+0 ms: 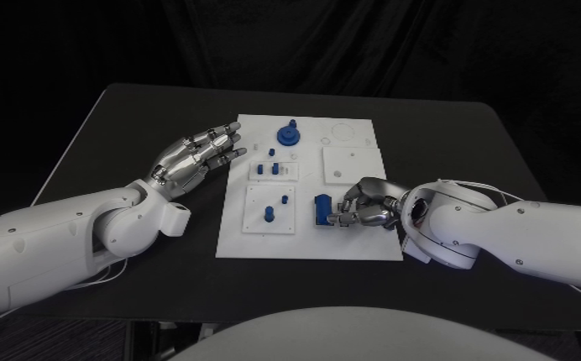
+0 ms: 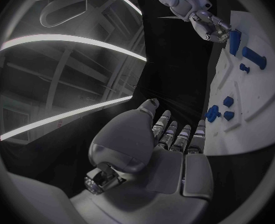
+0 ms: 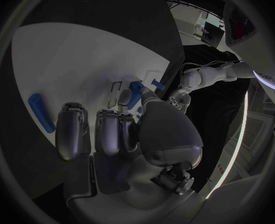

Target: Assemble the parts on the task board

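Observation:
The white task board point(image 1: 309, 235) lies in the middle of the table. On it a blue round knob point(image 1: 290, 134) stands at the far end, with small blue pegs point(image 1: 269, 168) on raised plates nearer me. A blue block point(image 1: 322, 208) sits near the front. My right hand point(image 1: 363, 207) hovers over the board just right of the block. Its fingers point(image 3: 69, 129) are curled in, and the block point(image 3: 41, 112) lies beside them, not between them and the thumb. My left hand point(image 1: 200, 155) hovers at the board's left edge, fingers spread, holding nothing.
A square white plate point(image 1: 353, 162) and round recesses point(image 1: 344, 133) take up the board's far right. Two more pegs point(image 1: 284, 199) stand on the front-left plate. Black table point(image 1: 133, 126) surrounds the board, with the table's edges well away from both hands.

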Controlling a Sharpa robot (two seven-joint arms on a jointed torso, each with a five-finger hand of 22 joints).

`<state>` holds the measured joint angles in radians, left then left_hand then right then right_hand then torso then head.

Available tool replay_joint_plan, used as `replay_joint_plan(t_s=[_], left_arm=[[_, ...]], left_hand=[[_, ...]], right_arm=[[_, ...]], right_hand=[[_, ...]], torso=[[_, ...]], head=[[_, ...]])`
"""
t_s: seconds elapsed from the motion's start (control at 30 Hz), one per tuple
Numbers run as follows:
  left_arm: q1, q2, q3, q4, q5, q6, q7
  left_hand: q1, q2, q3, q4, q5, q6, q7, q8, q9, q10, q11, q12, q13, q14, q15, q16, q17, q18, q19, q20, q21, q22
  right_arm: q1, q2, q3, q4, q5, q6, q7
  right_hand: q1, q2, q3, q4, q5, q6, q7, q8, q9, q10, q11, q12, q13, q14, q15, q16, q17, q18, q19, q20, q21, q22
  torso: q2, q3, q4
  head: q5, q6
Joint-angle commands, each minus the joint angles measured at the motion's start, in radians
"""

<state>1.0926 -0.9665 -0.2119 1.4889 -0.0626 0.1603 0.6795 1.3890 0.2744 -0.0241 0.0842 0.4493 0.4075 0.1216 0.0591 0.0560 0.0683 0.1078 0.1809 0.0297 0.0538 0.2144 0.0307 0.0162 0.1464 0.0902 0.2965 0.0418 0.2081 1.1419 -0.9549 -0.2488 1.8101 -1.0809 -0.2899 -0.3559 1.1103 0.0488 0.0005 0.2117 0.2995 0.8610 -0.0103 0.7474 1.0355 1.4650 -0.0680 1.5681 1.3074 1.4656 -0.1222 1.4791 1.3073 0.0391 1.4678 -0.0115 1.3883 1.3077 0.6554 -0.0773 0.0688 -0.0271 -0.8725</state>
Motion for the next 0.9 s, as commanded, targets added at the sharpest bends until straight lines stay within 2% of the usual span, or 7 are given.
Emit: replay_joint_plan(t_s=[0.03,0.23,0.3,0.33,0.4,0.67,0.9], left_arm=[[-0.002,0.002,0.001,0.002,0.004,0.016,0.019],[-0.002,0.0,0.001,0.002,0.004,0.017,0.017],[-0.002,0.0,0.001,0.002,0.004,0.017,0.017],[-0.002,0.0,0.001,0.002,0.004,0.017,0.017],[-0.002,0.001,0.001,0.002,0.004,0.018,0.017],[-0.003,0.002,0.001,0.001,0.004,0.02,0.016],[-0.003,0.0,0.001,0.002,0.004,0.02,0.017]], left_hand=[[-0.01,-0.002,0.004,-0.001,0.003,0.003,0.003,0.003,0.001,-0.001,0.005,0.001,0.001,-0.002,0.007,0.003,0.001,-0.01,0.006,-0.003,0.003,-0.001],[-0.011,-0.002,0.007,0.0,0.003,0.005,0.005,0.004,0.001,0.0,0.007,0.003,0.002,-0.002,0.006,0.003,0.001,-0.01,0.006,-0.003,0.003,-0.001],[-0.011,-0.002,0.007,0.0,0.003,0.005,0.005,0.004,0.001,0.0,0.007,0.003,0.002,-0.002,0.006,0.003,0.001,-0.01,0.006,-0.003,0.003,-0.001],[-0.011,-0.002,0.007,0.0,0.003,0.005,0.005,0.004,0.001,0.0,0.007,0.003,0.002,-0.002,0.006,0.003,0.001,-0.01,0.006,-0.003,0.003,-0.001],[-0.011,-0.002,0.007,0.0,0.003,0.005,0.005,0.004,0.001,0.0,0.007,0.003,0.002,-0.002,0.006,0.003,0.001,-0.01,0.006,-0.003,0.003,-0.001],[-0.012,-0.001,0.009,0.001,0.004,0.007,0.006,0.005,0.002,0.001,0.009,0.005,0.002,-0.002,0.005,0.004,0.001,-0.01,0.006,-0.003,0.003,-0.002],[-0.012,-0.001,0.011,0.001,0.004,0.009,0.007,0.005,0.002,0.002,0.01,0.006,0.002,-0.001,0.005,0.004,0.001,-0.01,0.007,-0.003,0.003,-0.001]], right_arm=[[-0.002,0.003,0.001,-0.008,-0.008,0.001,-0.004],[-0.002,0.01,0.001,-0.017,-0.009,0.011,-0.008],[-0.002,0.013,0.001,-0.019,-0.012,0.022,-0.01],[-0.002,0.014,0.001,-0.019,-0.015,0.027,-0.011],[-0.002,0.015,0.001,-0.019,-0.02,0.035,-0.013],[-0.002,0.011,0.001,-0.014,-0.04,0.05,-0.009],[-0.002,-0.023,0.001,0.016,-0.045,0.027,0.005]], right_hand=[[0.025,0.006,0.003,-0.012,-0.019,-0.007,-0.001,0.004,0.003,0.106,-0.008,0.003,0.263,0.074,-0.009,0.004,0.086,0.006,0.044,-0.008,0.0,0.203],[0.049,0.01,0.006,-0.026,-0.042,-0.007,-0.002,0.004,0.006,0.106,-0.009,0.003,0.263,0.074,-0.01,0.004,0.085,0.006,0.045,-0.009,0.001,0.203],[0.076,0.011,0.013,-0.045,-0.109,-0.007,-0.002,0.003,0.009,0.106,-0.01,0.003,0.263,0.073,-0.011,0.004,0.085,0.006,0.044,-0.009,0.0,0.203],[0.089,0.004,0.015,-0.057,-0.144,-0.008,-0.001,0.002,0.01,0.106,-0.009,0.003,0.263,0.073,-0.011,0.004,0.085,0.006,0.045,-0.009,0.001,0.203],[0.091,-0.005,0.012,-0.062,-0.156,-0.008,0.0,0.001,0.01,0.106,-0.008,0.003,0.263,0.073,-0.01,0.003,0.084,0.006,0.044,-0.009,0.0,0.203],[0.071,-0.06,-0.024,-0.065,-0.243,-0.012,0.009,0.002,0.018,0.106,0.0,0.003,0.263,0.072,-0.004,0.001,0.08,0.006,0.044,-0.004,-0.002,0.202],[0.035,-0.09,-0.054,-0.041,-0.249,-0.014,0.01,0.005,0.022,0.106,0.001,0.003,0.263,0.072,-0.002,0.001,0.078,0.007,0.043,-0.002,-0.004,0.202]], torso=[[-0.001,0.0,0.0],[-0.001,0.0001,-0.0024],[-0.002,-0.0001,-0.0005],[-0.002,-0.0003,0.001],[-0.001,0.0005,0.0038],[-0.003,0.0004,0.0009],[-0.003,0.0012,-0.0024]], head=[[0.004,0.0],[0.005,0.0],[0.003,0.0],[0.0,0.0],[-0.005,0.0],[-0.004,0.0],[0.0,0.0]])
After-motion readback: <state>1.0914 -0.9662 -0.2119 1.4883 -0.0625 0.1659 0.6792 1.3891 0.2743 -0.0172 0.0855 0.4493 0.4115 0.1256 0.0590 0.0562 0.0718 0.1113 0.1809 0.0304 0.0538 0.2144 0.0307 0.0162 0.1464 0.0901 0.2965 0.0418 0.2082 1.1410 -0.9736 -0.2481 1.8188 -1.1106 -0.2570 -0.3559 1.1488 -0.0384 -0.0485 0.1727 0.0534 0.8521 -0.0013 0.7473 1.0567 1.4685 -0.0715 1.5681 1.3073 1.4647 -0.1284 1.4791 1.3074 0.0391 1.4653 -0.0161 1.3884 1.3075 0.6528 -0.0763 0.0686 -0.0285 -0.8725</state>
